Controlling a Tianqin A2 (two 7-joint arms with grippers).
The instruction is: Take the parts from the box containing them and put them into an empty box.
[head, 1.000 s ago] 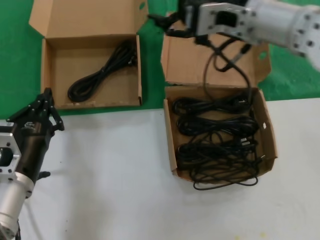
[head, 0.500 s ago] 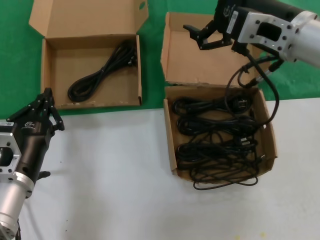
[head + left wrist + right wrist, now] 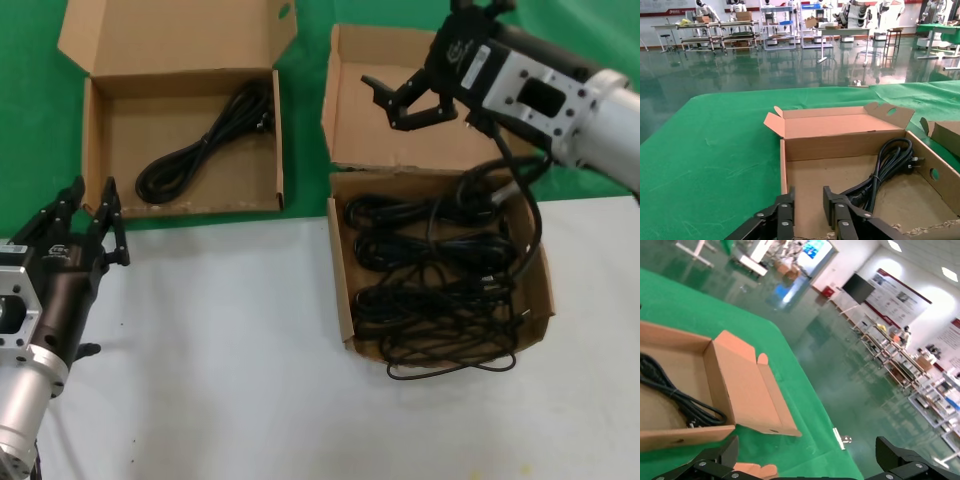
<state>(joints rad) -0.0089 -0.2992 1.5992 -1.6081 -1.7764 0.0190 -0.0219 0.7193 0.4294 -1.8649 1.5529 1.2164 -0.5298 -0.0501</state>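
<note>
I hold my right gripper (image 3: 400,98) spread, empty, above the squarish brown cardboard box (image 3: 341,285); its glossy black looped cables (image 3: 435,285) look limp and tangled, so I'd pinch mid-bundle. Left gripper (image 3: 85,225) waits parted, near left.

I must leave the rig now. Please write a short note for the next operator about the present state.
Right end effector: open, holds nothing, above the lid of the source box.
Left end effector: open, idle, near the front edge of the receiving box.
Done: one cable lies in the receiving box.
Left: several cable bundles remain in the source box, one loop hanging over its front edge.
</note>
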